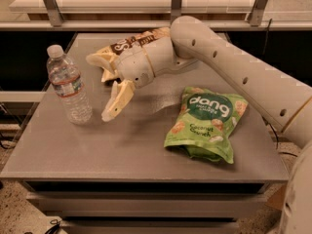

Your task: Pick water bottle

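**Claw spread wide beside upright water bottle, nothing grasped**

The water bottle (69, 84) is standing upright on the grey counter (97, 152), just to the left of the claw (98, 87). Its long axis is running vertically, with the white cap pointing straight up and the base sitting flat on the surface. The narrow red-and-white label band is showing around the upper body, roughly level with the claw.

The claw is hanging over the counter with its two fingers spread far apart, their tips pointing left toward the bottle. The upper finger (99, 60) is reaching toward the bottle's shoulder; the lower finger (117, 100) is angling toward the front, its tip well above the counter. A visible gap is separating both fingertips from the bottle, and the claw is holding nothing.

The arm (234, 67) is extending to the right of the claw and behind it. A brown-and-white snack packet (141, 40) is lying just behind the claw, partly hidden by the wrist. A green snack bag (207, 123) is lying flat to the right of the claw, well apart from the bottle.
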Robot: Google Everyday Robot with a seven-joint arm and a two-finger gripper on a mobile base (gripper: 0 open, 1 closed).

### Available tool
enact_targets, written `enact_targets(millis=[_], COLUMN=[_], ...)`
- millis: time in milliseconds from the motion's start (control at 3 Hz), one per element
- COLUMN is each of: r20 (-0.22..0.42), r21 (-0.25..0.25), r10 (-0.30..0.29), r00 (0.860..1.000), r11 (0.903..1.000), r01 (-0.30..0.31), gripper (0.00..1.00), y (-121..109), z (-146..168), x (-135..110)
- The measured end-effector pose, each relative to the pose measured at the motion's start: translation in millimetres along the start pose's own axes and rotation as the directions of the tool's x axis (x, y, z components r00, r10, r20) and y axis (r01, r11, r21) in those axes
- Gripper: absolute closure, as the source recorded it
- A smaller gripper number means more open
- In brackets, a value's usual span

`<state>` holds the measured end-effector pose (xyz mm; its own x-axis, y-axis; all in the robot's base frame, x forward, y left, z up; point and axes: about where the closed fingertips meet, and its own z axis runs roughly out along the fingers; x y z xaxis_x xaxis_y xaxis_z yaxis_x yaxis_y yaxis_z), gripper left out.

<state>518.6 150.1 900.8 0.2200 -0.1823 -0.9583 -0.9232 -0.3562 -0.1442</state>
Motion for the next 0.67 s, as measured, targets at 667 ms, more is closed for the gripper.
enact_targets(millis=[667], r20=[0.043], r21=[-0.092], r10=[-0.026], r00=[0.999], r11=[0.9953], r01=[0.03], gripper=[0.0], y=[3], z=[35], x=[-16])
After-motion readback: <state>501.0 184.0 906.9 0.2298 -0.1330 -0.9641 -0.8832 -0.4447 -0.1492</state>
